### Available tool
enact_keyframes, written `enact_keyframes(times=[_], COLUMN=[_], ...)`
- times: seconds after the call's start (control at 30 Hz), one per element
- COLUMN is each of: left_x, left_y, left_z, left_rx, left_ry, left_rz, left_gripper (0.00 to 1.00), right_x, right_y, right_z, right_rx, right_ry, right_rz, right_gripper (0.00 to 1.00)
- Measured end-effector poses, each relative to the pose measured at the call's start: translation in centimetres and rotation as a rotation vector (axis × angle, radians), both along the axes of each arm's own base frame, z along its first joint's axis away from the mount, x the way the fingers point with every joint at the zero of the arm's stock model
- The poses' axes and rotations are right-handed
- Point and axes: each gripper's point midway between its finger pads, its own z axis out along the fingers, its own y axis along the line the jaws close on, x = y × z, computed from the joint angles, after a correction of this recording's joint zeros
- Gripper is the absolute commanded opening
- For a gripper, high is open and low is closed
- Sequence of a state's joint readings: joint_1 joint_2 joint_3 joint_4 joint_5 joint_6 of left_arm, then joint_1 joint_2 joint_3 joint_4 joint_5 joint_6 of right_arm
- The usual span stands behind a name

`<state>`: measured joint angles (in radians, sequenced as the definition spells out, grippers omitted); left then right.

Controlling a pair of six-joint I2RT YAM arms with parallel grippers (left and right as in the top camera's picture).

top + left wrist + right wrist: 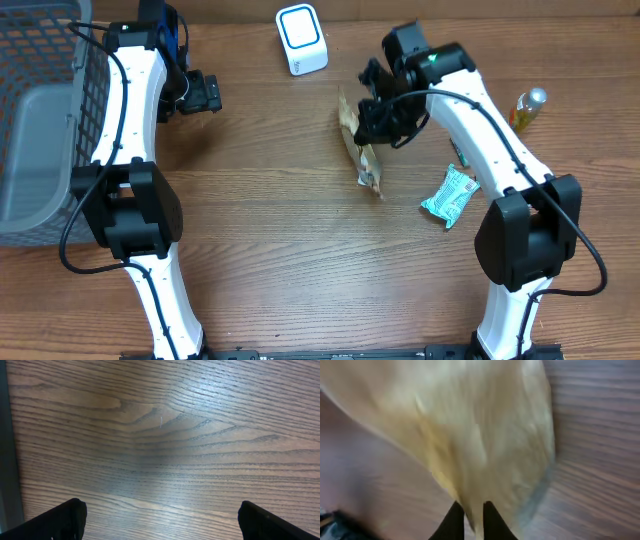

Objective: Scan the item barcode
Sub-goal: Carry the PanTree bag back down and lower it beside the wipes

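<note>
Near the scanner [301, 39], right fingers [452, 525] are pinching the packet [362, 150] by its upper end, nearly closed, letting it hang toward the desk [280, 250], probably to present its barcode; left fingers [55, 522] are hovering fully spread, empty.

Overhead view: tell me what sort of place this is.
Probably a mock shop checkout: a white barcode scanner, a grey mesh basket, and wrapped goods like the tan packet and teal packet on a wooden table.

Basket [40, 120] far left, scanner [301, 38] behind packet [367, 168], pouch [450, 195] right, bottle [528, 108] far right.
</note>
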<state>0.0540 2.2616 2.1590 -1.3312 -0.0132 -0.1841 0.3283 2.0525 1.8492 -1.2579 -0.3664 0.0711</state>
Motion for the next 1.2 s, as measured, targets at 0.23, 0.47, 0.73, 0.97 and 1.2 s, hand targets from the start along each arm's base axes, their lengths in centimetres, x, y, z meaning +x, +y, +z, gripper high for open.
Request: enact_keyframes(times=[0.23,0.47,0.73,0.97,1.2], left_x=[0.0,0.0,0.0,0.0,0.0], left_y=[0.0,0.0,0.0,0.0,0.0], left_z=[0.0,0.0,0.0,0.0,0.0], left_rx=[0.0,0.0,0.0,0.0,0.0], left_ry=[0.0,0.0,0.0,0.0,0.0], left_rz=[0.0,0.0,0.0,0.0,0.0], left_gripper=[1.0,1.0,1.0,1.0,0.99], right_x=[0.7,1.4,2.9,5.9,7.3], right_y=[-4.2,-6.1,-9.0,-8.3,-6.9], right_z=[-2.3,-2.5,-2.2,-1.7,-3.2], right_rx=[-0.246,-0.355,-0.509,-0.454,-0.37], right_ry=[-0.036,-0.071,-0.14,-0.248,-0.294], right_rz=[-0.073,-0.11,-0.235,-0.343,-0.369], right_gripper=[0.16,0.65,0.82,0.82,0.82])
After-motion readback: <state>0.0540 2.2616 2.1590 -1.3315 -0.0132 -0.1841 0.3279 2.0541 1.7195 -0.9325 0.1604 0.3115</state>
